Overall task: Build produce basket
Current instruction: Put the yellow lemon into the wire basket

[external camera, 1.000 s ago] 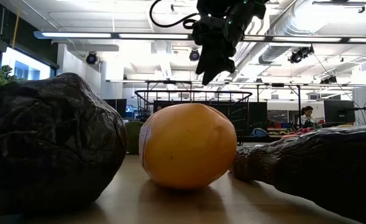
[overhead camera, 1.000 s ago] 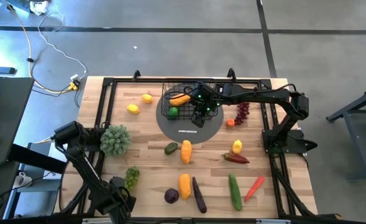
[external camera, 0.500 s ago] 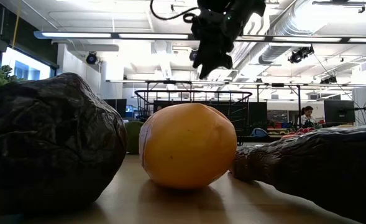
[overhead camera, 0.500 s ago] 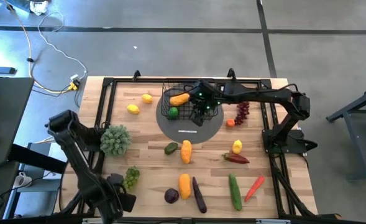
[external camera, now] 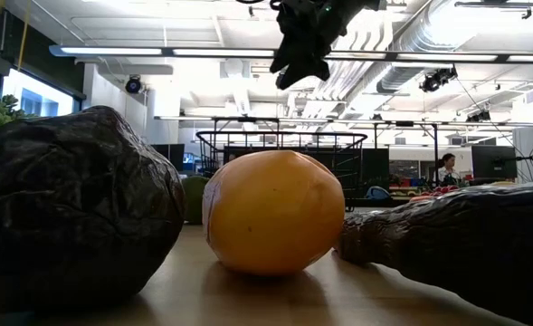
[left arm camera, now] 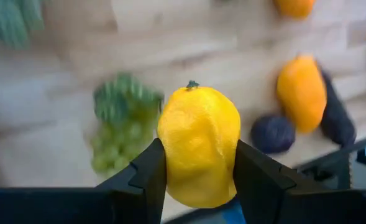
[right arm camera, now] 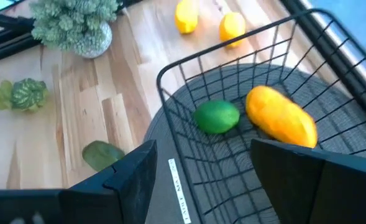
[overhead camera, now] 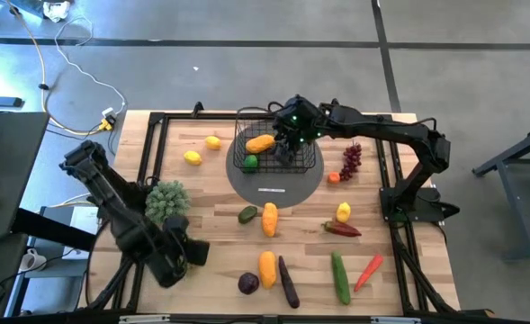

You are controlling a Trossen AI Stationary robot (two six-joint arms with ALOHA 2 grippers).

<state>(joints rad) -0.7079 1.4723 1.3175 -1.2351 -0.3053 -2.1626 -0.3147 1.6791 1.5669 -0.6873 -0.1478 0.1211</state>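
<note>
I'm holding a lemon (left arm camera: 199, 145) pinched in the left gripper (overhead camera: 176, 255), lower left of the overhead frame. The right gripper (overhead camera: 291, 135) is hanging spread and empty over the basket (overhead camera: 247, 135), upper centre, so I'm aiming to carry high, clearing that arm

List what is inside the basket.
The basket holds a lime and an orange fruit. The right pincer covers the right part, so anything there is hidden.

Black wire basket (right arm camera: 245, 124); pale wood-plank table (overhead camera: 211, 202); dimpled matt lemon (left arm camera: 199, 146).
</note>
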